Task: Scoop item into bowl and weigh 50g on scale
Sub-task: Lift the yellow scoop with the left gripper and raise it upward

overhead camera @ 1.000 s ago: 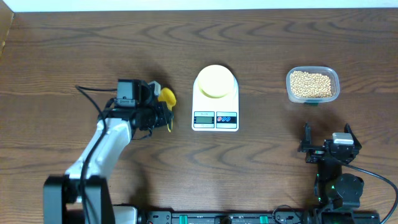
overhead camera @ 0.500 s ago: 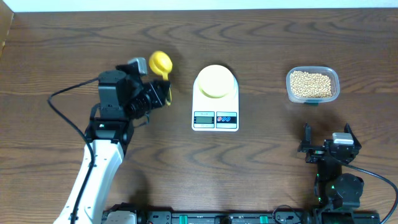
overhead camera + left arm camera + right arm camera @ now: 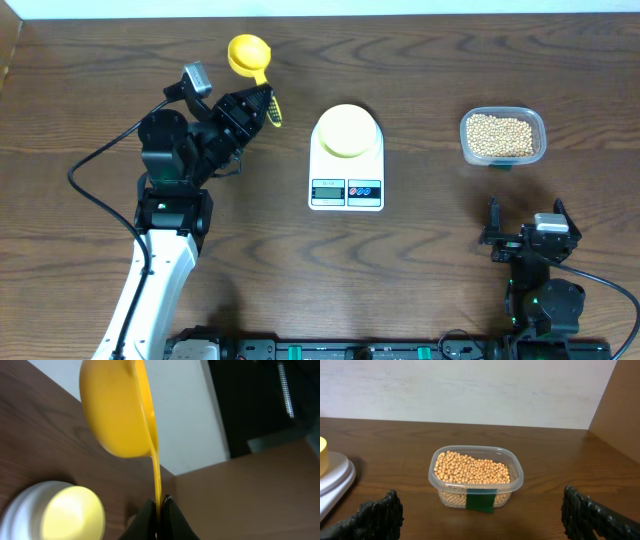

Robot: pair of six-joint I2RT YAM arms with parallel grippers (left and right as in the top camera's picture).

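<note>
**Scoop lifted, beans untouched**
Left jaws pinch the yellow scoop (image 3: pixel 247 52) by its handle, now raised up-left of the scale (image 3: pixel 346 172) (a second ago it sat lower, beside it). Right jaws are spread and idle. The soybeans (image 3: pixel 500 135) wait in the tub (image 3: pixel 480 160) right of the scale, with the bowl (image 3: pixel 347 130) on top of it.

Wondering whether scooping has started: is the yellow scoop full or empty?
Empty: overhead, the scoop shows bare yellow inside its cup; the beans lie in the tub. The left end effector grips its handle.

Left gripper (image 3: pixel 265 106) clamped shut, arm stretched forward; right gripper (image 3: pixel 526 216) spread wide.
</note>
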